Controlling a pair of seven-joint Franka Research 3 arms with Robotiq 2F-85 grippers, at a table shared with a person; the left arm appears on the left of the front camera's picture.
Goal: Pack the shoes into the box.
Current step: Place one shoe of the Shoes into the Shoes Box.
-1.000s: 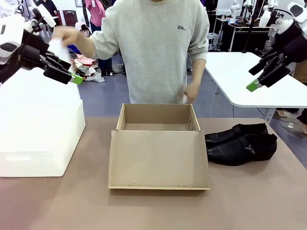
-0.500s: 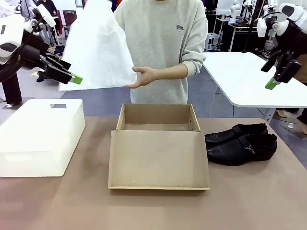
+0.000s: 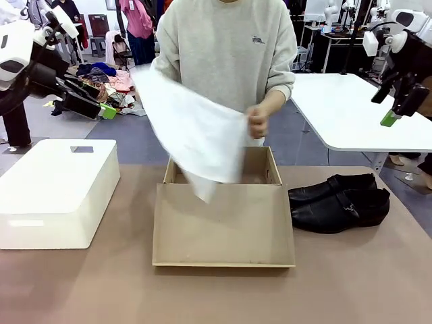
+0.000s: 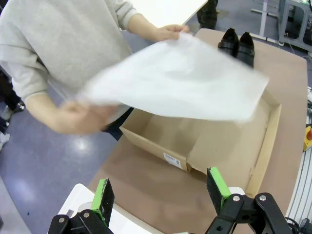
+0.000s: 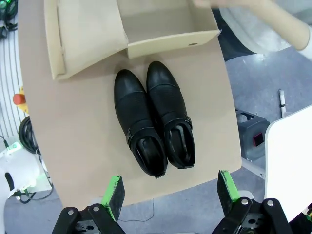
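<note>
Front view: the table [image 3: 81,290] carries the open box [image 3: 223,229], low between both raised grippers. A person's hand [image 3: 256,121] holds a white tissue sheet [image 3: 196,135] over it, ahead of the left gripper [image 4: 160,187], whose fingers are spread and empty. The shoes [image 5: 153,117] lie side by side beneath the right gripper [image 5: 170,189], likewise spread and empty.

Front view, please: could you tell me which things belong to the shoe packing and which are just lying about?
Job: shoes, box, white paper sheet held by the person.
Lying about: white bin, white side table, clothes heap.
</note>
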